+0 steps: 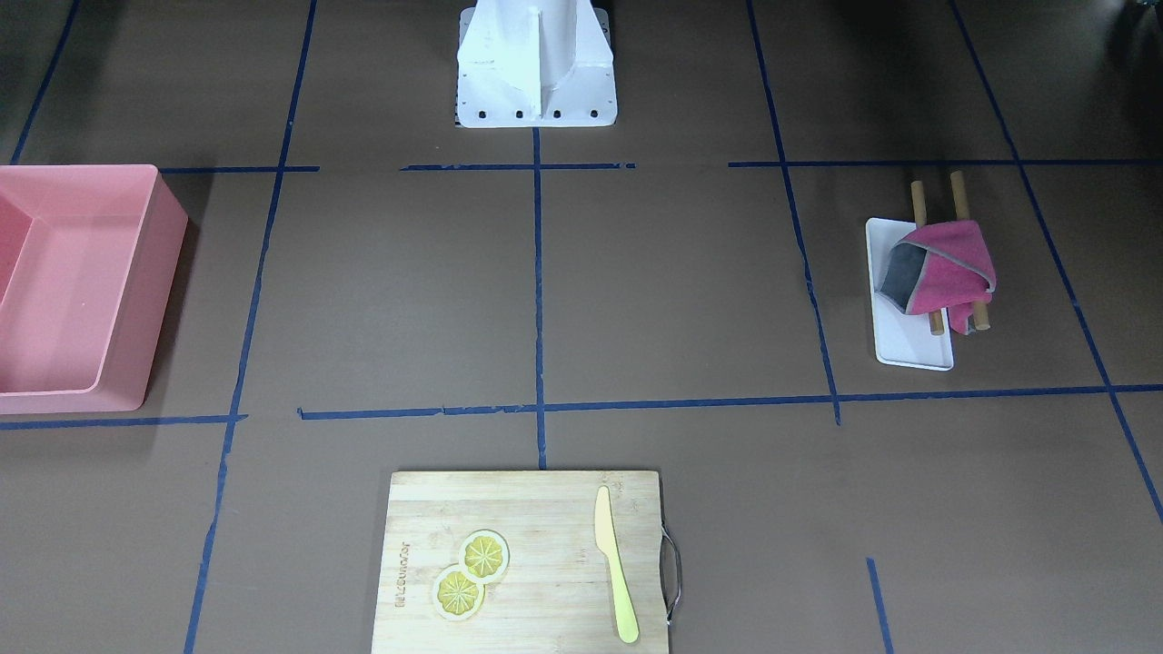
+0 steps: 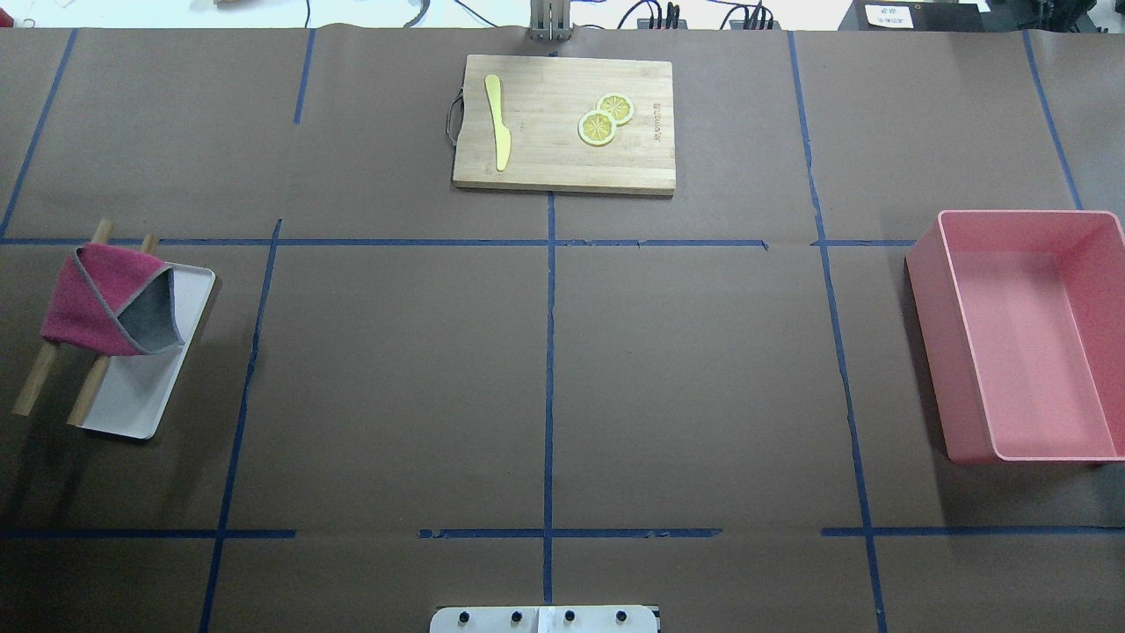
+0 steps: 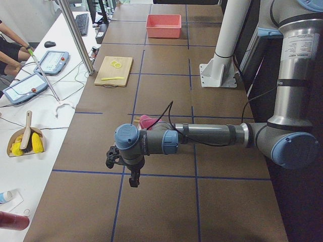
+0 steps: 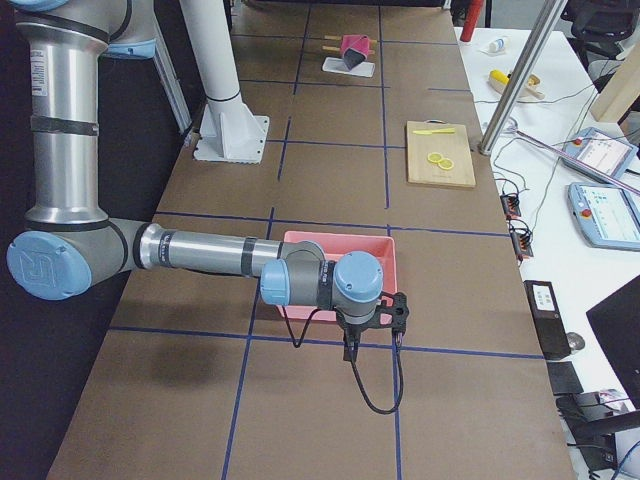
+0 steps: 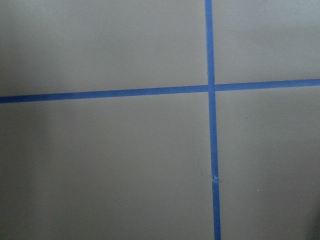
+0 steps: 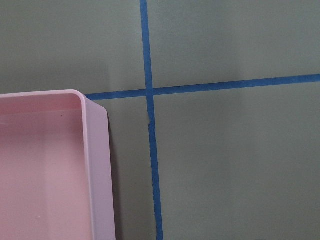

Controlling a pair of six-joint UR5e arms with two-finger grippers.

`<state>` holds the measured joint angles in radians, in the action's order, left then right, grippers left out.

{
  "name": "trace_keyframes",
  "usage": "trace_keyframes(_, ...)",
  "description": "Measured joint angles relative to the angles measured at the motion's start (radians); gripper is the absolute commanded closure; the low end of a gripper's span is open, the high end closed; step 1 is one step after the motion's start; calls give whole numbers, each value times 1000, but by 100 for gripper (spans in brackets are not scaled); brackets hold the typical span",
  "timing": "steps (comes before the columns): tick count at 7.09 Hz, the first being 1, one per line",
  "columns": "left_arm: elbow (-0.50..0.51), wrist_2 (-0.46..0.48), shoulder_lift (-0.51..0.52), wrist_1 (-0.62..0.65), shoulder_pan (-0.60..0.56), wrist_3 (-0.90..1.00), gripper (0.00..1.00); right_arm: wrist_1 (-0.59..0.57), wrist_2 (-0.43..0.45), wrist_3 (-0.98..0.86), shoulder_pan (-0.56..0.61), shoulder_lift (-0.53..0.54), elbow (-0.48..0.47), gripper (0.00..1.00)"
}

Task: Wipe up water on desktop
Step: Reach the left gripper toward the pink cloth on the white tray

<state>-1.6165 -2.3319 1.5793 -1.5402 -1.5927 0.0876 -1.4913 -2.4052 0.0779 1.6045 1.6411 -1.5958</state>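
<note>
The desktop (image 2: 395,378) is dark brown with a blue tape grid; I see no water on it in any view. A folded pink and grey cloth (image 2: 97,299) hangs over two wooden rods (image 2: 35,382) above a white tray (image 2: 132,404) at the robot's left. My left gripper (image 3: 133,179) shows only in the exterior left view, low over the desktop beyond the cloth; it is open. My right gripper (image 4: 350,350) shows only in the exterior right view, just past the pink bin (image 4: 340,245); it is open too.
The pink bin (image 2: 932,352) stands at the robot's right, its corner in the right wrist view (image 6: 97,165). A bamboo cutting board (image 2: 562,167) at the far edge carries a yellow knife (image 2: 497,123) and two lemon slices (image 2: 598,128). The white robot base (image 1: 536,82) is mid-table.
</note>
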Motion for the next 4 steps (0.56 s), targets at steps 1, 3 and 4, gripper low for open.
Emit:
trace_keyframes(1,-47,-7,0,5,0,-4,0,2,-1,0,0,0,-10,0)
trace_keyframes(3,-109,-129,1,-13,37,-21,0,5,2,-1,-1,-11,-36,0)
trace_keyframes(4,-129,-195,3,-55,86,-99,0,5,-1,-1,-1,-16,-50,0)
